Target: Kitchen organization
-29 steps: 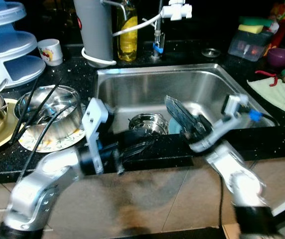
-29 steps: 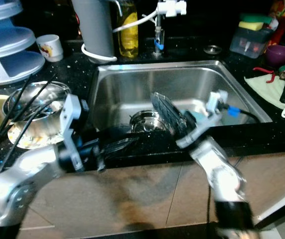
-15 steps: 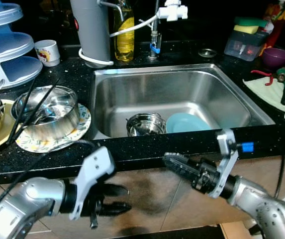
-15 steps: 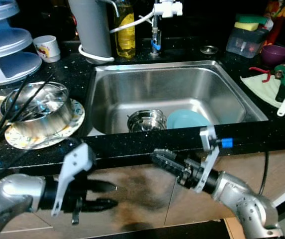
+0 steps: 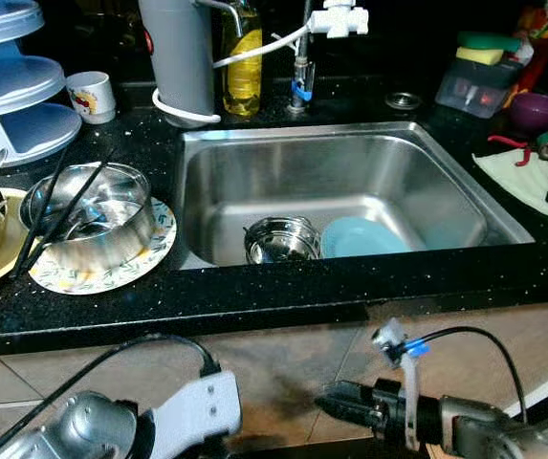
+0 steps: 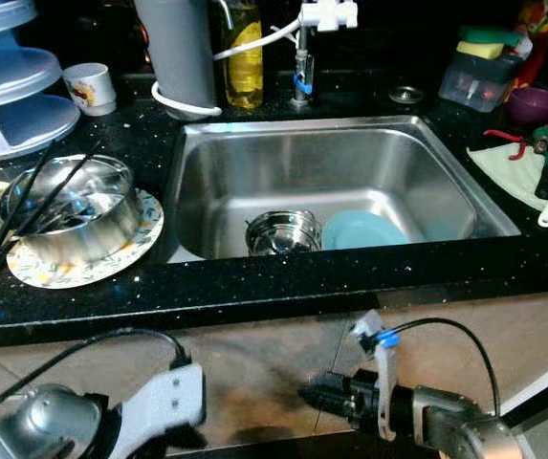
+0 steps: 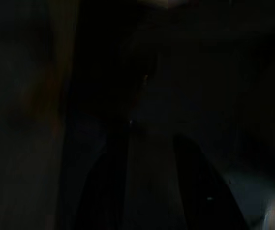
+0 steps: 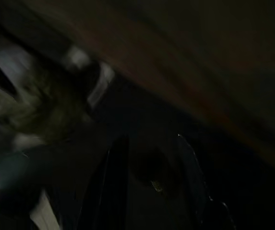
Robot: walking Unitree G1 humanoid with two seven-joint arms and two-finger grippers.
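From my head cameras, both my arms hang low in front of the cabinet, below the black speckled countertop (image 5: 254,296). My left gripper is cut off at the bottom edge, with the silver arm (image 5: 82,435) and its white wrist bracket in sight, so I cannot tell how its fingers stand. My right gripper (image 5: 336,406) points toward my left, down near the floor; its black fingers lie close together, but they are dark against the shade and I cannot tell whether they meet.

Well above and apart from both grippers, the stainless steel sink (image 5: 350,163) holds a small round steel pot (image 5: 280,239) and a pale blue round plate (image 5: 361,236), just beside each other at the near wall, their lower edges hidden by the counter's front lip. On the counter to my left, a wide steel bowl (image 5: 92,225) sits on a floral-rimmed plate (image 5: 149,256), with thin black chopsticks (image 5: 49,215) leaning in it.

My left wrist view is nearly black: two dark fingers (image 7: 103,191) can be made out with a gap between them, nothing more.

My right wrist view is dark and blurred; two black fingers (image 8: 111,187) show apart, with nothing I can identify between them.
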